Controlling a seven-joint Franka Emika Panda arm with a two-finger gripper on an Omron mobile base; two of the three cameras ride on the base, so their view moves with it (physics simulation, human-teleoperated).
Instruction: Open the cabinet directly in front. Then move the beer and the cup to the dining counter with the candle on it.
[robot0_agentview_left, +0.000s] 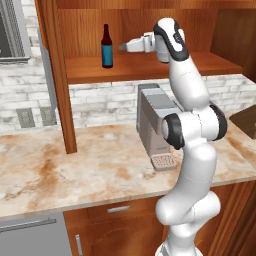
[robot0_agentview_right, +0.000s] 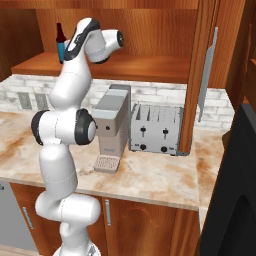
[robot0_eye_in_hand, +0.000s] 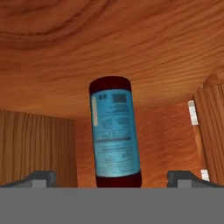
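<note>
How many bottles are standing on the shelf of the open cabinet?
1: the beer stands upright on the cabinet shelf, toward its left end. The arm may hide others.

Even, soft rendered light keeps every view bright and sharp without glare, casting only faint shadows beneath the reddish-brown wooden cabinet (robot0_agentview_left: 150, 70) shelf and dimming the beige marble bench (robot0_agentview_left: 75, 165) slightly near the wall.

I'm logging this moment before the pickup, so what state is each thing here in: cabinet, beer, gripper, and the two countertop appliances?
cabinet: doors open, shelf exposed.
beer: upright on the shelf, not held.
gripper: open, level with the beer, just beside it, not touching.
coffee machine: upright on the countertop, nothing on its drip tray.
toaster: upright, both levers up.
</note>
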